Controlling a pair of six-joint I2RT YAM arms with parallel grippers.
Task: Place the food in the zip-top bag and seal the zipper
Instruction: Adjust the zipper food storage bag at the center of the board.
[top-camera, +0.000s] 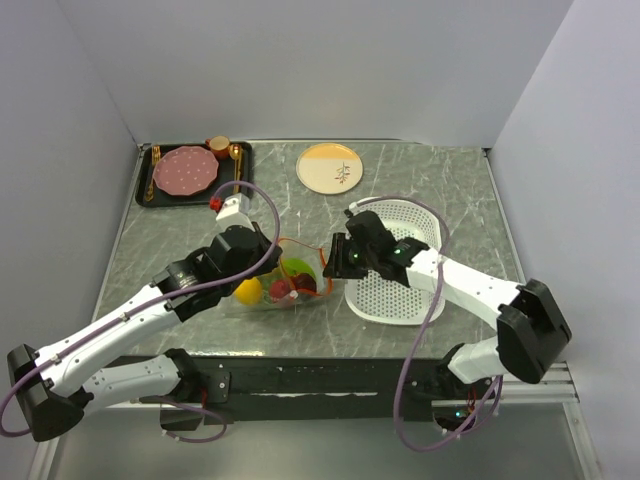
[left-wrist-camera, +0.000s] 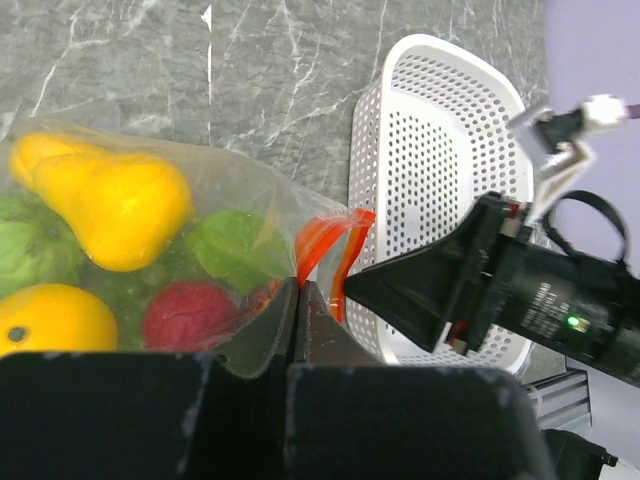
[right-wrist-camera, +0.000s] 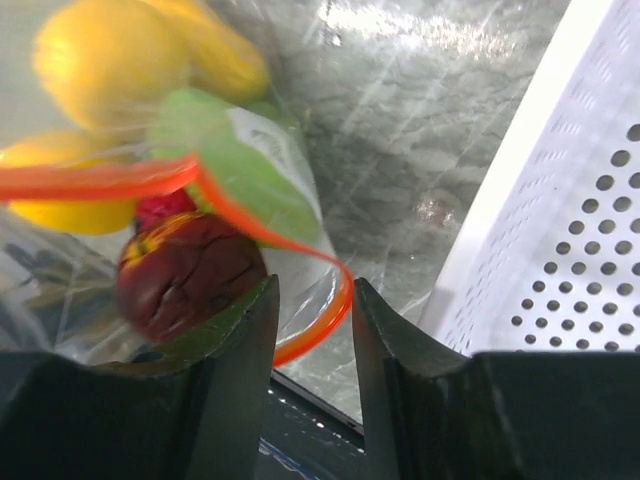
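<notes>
The clear zip-top bag lies on the table between the arms with the food inside. In the left wrist view I see yellow pieces, a red ball and green pieces. My left gripper is shut on the bag's plastic edge right beside the orange-red zipper. My right gripper is open, its jaws standing on either side of a curved loop of the zipper without pinching it. A dark maroon ball and a green leafy piece lie just behind that loop.
A white perforated basket stands right of the bag, close against the right gripper. At the back left a black tray holds a pink plate and a cup. A yellow-and-white plate sits at the back centre.
</notes>
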